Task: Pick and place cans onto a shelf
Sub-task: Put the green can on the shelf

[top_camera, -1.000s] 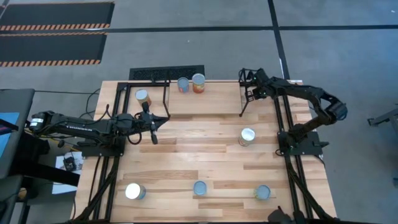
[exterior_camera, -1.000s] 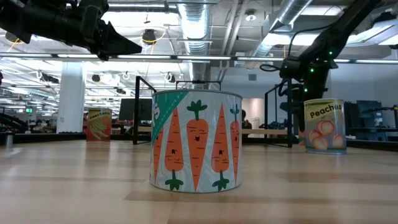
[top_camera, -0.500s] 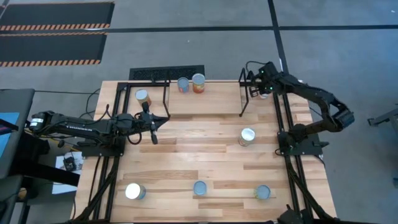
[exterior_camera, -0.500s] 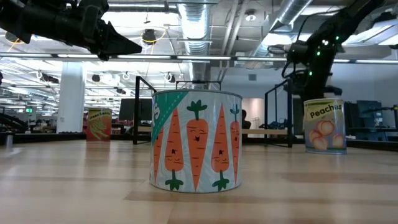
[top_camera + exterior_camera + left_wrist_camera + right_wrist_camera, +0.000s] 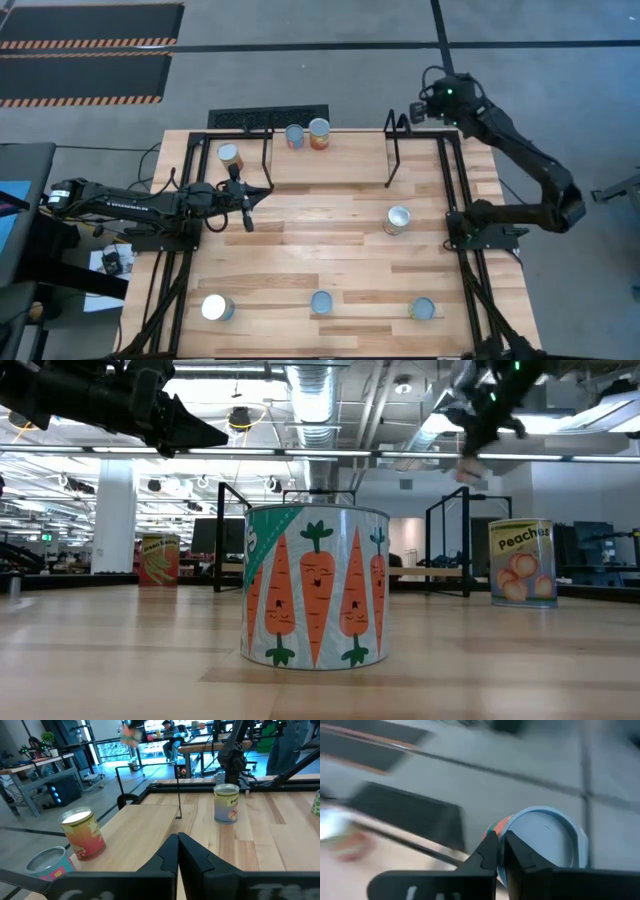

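My right gripper point(image 5: 421, 108) hangs high over the table's far right corner, shut on a can point(image 5: 545, 845) with an orange-and-green label. In the low view that can is a blurred patch point(image 5: 468, 470) under the gripper point(image 5: 482, 415). The light-wood shelf point(image 5: 340, 160) stands on black rod legs at the far middle, and two cans point(image 5: 295, 135) point(image 5: 318, 132) sit upright on its far edge. My left gripper point(image 5: 266, 190) waits shut, raised by the shelf's left end, with nothing in it. Other cans stand on their bases on the tabletop. My right gripper pinches the can at its rim point(image 5: 512, 827), at the edge of the round face turned to the wrist camera, with label showing beside one finger point(image 5: 489, 851). The fingertips cover the exact spot. The can is lifted clear, with floor behind it.
A peach-label can point(image 5: 397, 220) stands right of centre, one can point(image 5: 228, 155) left of the shelf, and three point(image 5: 215, 307) point(image 5: 322, 302) point(image 5: 422, 308) along the near edge. The carrot-label can point(image 5: 315, 585) fills the low view. Black frame rails point(image 5: 455, 200) run down both table sides.
My right gripper has risen fast from beside the shelf's right end and swung toward the table's far right corner, out over its far edge. The arm has stretched out as it went.
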You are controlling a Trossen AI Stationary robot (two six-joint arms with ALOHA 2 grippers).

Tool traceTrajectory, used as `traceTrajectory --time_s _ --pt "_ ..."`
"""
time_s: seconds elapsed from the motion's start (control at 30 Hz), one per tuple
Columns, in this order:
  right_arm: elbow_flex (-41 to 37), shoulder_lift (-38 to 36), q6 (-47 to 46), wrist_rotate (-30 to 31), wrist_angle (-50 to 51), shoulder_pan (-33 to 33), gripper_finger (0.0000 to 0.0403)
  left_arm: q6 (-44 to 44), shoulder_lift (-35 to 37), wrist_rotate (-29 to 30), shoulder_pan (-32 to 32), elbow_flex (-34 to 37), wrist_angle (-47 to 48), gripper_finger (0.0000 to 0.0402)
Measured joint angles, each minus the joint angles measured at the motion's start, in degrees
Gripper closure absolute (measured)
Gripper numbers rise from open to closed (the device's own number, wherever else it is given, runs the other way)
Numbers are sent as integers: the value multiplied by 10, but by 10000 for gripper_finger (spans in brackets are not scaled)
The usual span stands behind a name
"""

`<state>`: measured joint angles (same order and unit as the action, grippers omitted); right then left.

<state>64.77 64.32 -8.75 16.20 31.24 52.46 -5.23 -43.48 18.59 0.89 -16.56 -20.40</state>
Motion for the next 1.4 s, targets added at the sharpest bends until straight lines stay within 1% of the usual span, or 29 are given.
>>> traceTrajectory --time_s 0.1,0.2,0.27,0.37,0.6,0.73,0.87,0.97,1.17,1.4 --pt "23 1 58 -49 -43 -64 384 0 0 0 0 0 0 401" --pt "31 20 103 -96 -93 -137 384 0 0 0 0 0 0 401" --pt "34 45 125 -102 -101 -179 382 0 0 0 0 0 0 402" --pt "34 95 136 -101 -98 -208 383 0 0 0 0 0 0 402" --pt "37 232 148 -93 -120 -221 383 0 0 0 0 0 0 401" --pt "69 307 161 -88 -115 -219 384 0 0 0 0 0 0 401" --pt "107 360 177 -88 -109 -220 382 1 0 0 0 0 1 401" --pt "130 389 183 -93 -105 -220 383 4 0 0 0 0 3 401" --pt "165 424 195 -96 -69 -219 382 5 0 0 0 0 4 401" --pt "169 429 200 -97 -63 -215 382 5 0 0 0 0 4 401"
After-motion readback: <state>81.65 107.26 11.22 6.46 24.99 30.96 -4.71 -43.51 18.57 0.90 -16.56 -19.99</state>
